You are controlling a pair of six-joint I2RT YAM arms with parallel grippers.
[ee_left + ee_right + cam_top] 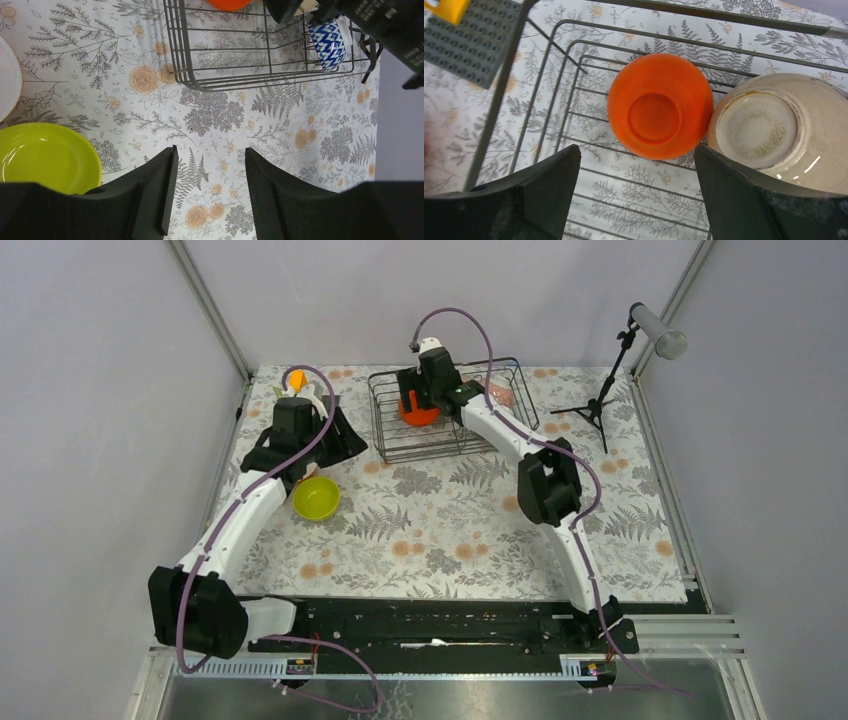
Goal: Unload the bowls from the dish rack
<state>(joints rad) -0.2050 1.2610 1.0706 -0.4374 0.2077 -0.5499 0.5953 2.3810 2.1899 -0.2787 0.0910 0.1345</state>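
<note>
Firstly, nearest the arm bases: yellow-green bowl (316,498), upright on the floral desk (450,540), outside the dish rack (499,95). Just beyond it: left claw (210,154), held above bare desk, jaws apart, nothing between them. Keeps clear of the yellow-green bowl, which lies off to one side of the fingers.

Farther back, at centre: dish rack, standing on the desk. Over its left part: right claw (636,155), pointing down into the basket, jaws wide apart on either side of an orange bowl (659,105), with no visible contact. Sits inverted on the rack wires, foot ring up. Just beside it, apparently touching: cream bowl (769,125), base likewise toward the camera.

Toward the rack's right end: blue-and-white bowl (329,44), stood on edge, and pink patterned bowl (500,395), too small to tell its pose.

Outside the rack, beside its left wall: grey studded plate (474,45), with a yellow block (444,10) at one corner.
</note>
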